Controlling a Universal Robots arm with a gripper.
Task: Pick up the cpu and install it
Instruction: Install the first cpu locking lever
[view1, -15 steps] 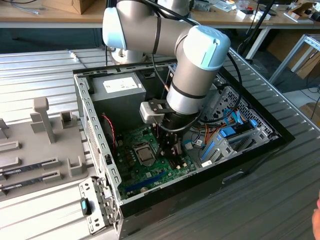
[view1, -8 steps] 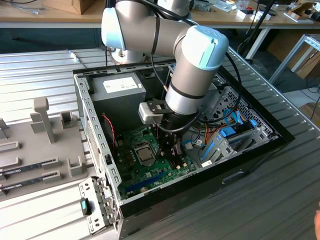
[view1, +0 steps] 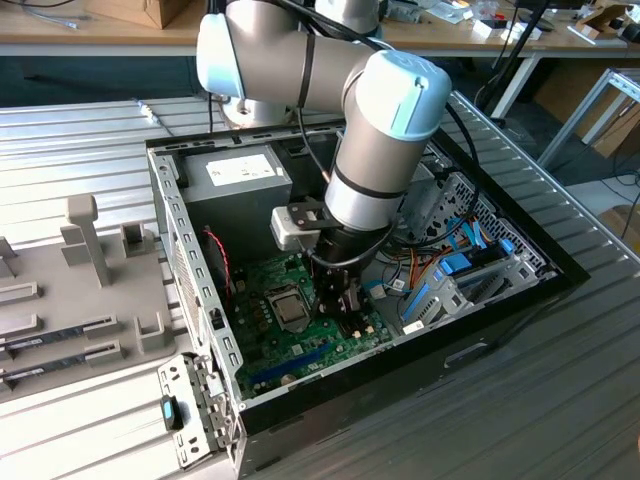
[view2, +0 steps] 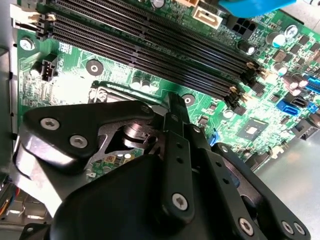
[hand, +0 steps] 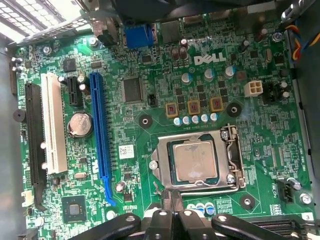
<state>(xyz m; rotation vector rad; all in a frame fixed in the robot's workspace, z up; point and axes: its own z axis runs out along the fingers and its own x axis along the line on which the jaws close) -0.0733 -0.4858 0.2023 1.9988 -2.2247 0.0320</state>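
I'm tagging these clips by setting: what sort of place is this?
Likely a robotics lab or workshop: an open computer case on a ribbed metal table, cluttered workbenches behind, and the arm's gripper over the motherboard.

- One cpu (hand: 195, 160) in one socket frame (hand: 235, 159).
- One motherboard (hand: 150, 107) in one computer case (view1: 520, 290).
- One blue slot (hand: 99, 130), one white slot (hand: 54, 125), one long black slot (hand: 34, 145).
- Four memory slots (view2: 150, 45).
- One coin battery (hand: 80, 124).
- One arm (view1: 370, 150).

tight fit inside pc case (view1: 560, 262)
open above cpu (hand: 196, 160); psu box (view1: 240, 180), drive cage (view1: 470, 275) w/ cables hem tool (view1: 335, 300).
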